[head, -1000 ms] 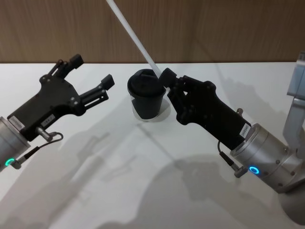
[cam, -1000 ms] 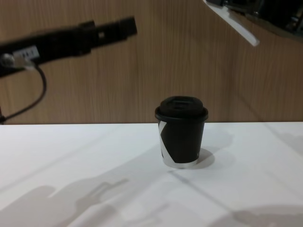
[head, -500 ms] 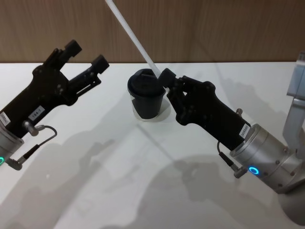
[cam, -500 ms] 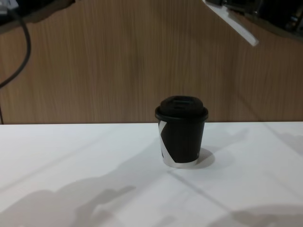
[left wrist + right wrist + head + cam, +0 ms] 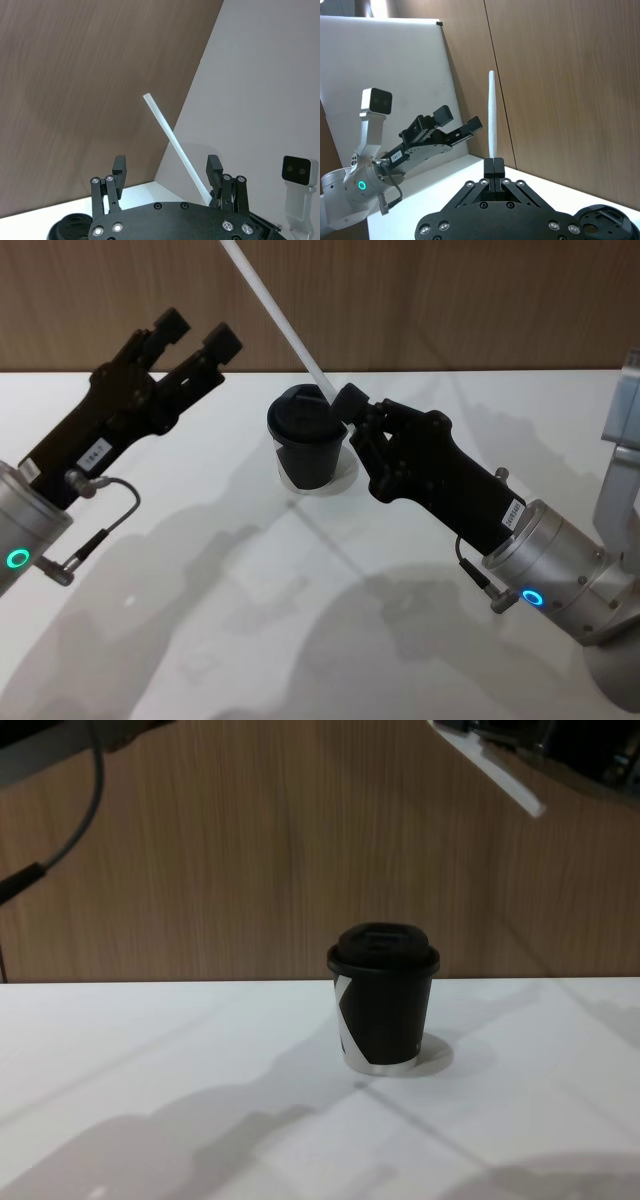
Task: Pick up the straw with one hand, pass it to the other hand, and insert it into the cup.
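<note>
Straw (image 5: 280, 320): white, tilted, pinched near its lower end; that end hangs in the air above the cup and to its right, well clear of the lid; the upper end leans away toward the cup's left.
Right end effector (image 5: 350, 400): fingers pressed together on the straw, held high just right of the cup.
Cup (image 5: 310, 445): black, upright on the white desk (image 5: 200, 590), domed lid (image 5: 383, 942) on.
Left end effector (image 5: 197, 332): raised left of the cup, apart from it, fingers spread with nothing between them.
Wall (image 5: 250, 850): wood panel behind the cup.
</note>
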